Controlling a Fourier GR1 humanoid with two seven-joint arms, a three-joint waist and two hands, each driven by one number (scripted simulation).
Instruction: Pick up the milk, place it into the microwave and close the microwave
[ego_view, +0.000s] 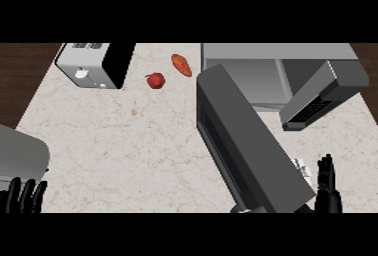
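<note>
We saw the microwave (255, 80) at the far right of the worktop (133, 145), its door (247, 150) swung wide open toward us. Of the milk (300, 167) only 1 small white part showed, just beside the door's right edge and mostly hidden behind it. The right hand (327, 187) stood near it, apart, with fingers straight and open, holding nothing. The left hand (22, 196) rested at the lower left edge, fingers open too. 1 red apple (155, 80) lay beside the toaster (85, 65).

cam: head | facing: steeply down | range: close above the counter (125, 145) top
</note>
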